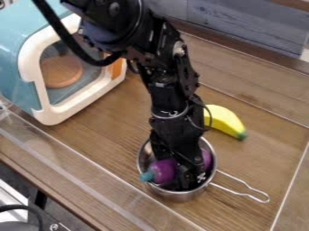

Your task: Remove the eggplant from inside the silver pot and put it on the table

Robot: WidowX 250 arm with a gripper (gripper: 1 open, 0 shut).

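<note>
The silver pot (pixel 182 187) sits near the front edge of the brown table (pixel 259 81), its wire handle (pixel 245 193) pointing to the lower right. The purple eggplant (pixel 161 169) lies inside the pot, with its teal stem (pixel 147 177) at the left rim. My gripper (pixel 182 162) reaches straight down into the pot. Its black fingers stand open over the eggplant's middle. Whether they touch the eggplant is hidden by the arm.
A yellow banana (pixel 227 122) lies on the table just behind and to the right of the pot. A toy oven (pixel 54 68) in teal and cream stands at the left. A clear raised edge (pixel 72 194) runs along the table's front.
</note>
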